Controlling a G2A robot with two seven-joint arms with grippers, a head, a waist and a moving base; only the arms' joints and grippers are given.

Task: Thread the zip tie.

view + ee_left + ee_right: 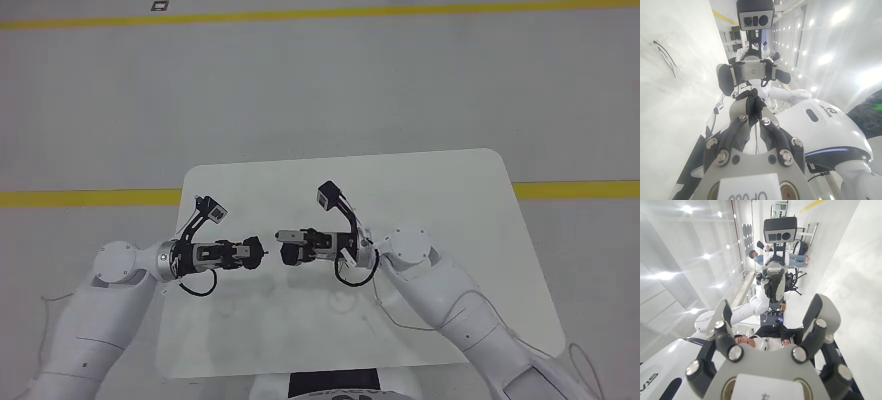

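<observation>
My two grippers face each other tip to tip above the white table [450, 200], a short gap apart. The left gripper [258, 250] [753, 102] is shut, its black pads [750, 106] pressed together. A thin dark strand [755, 136] runs back from the pads between the fingers; I cannot tell whether it is a zip tie. The right gripper [288, 250] [772, 306] is open with nothing between its fingers, and it looks wide open from the left wrist too [754, 77]. Black zip ties [665, 55] lie on the table on a clear sheet [676, 43], off to the side of both grippers.
The table's surface around and under the grippers is bare white. Its rounded edges [195, 180] pass under both arms. Grey floor with yellow lines [320, 15] surrounds the table.
</observation>
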